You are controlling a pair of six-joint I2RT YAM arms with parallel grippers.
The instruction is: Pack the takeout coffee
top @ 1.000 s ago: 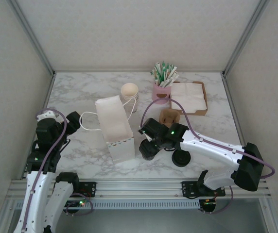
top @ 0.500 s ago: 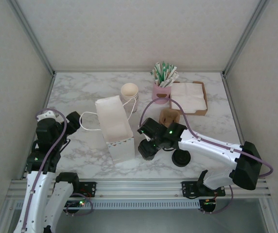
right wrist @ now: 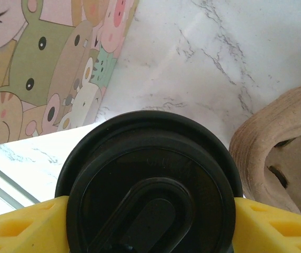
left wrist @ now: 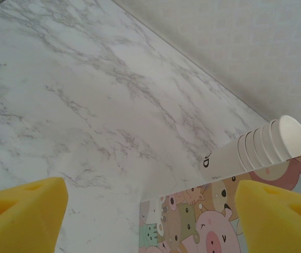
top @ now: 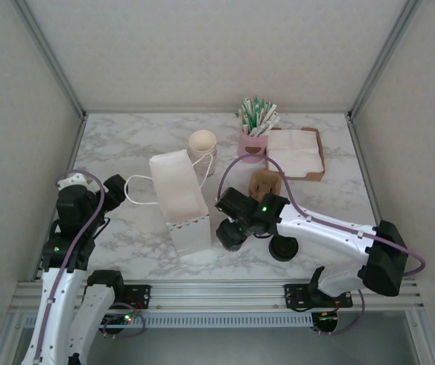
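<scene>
Begins at the far left of the marble bench with the left hand. Hangs open, yellow pads far apart, nothing between them. Faces a white paper bag just to the right. Stands upright there, mouth open, with a string handle lying out toward the left hand. Wears cartoon animals on the side, seen from both wrists. Behind the bag, finds a stack of cream cups with no lids, very close to the bag's back corner; cannot tell if touching. Right of the bag, near the front edge, meets the right hand. Starts to close on the takeout coffee at its round black lid, with a yellow pad on each side. Finds it just beside the bag's right wall, outside the bag. Cannot tell if the cup rests on the bench. Farther back, sees a pink cup full of green and white sticks. Just behind the right hand, sees a brown paper holder. Near the front, by the right arm, spots a loose black lid lying flat. Ends at the back right with a brown tray of white napkins.
</scene>
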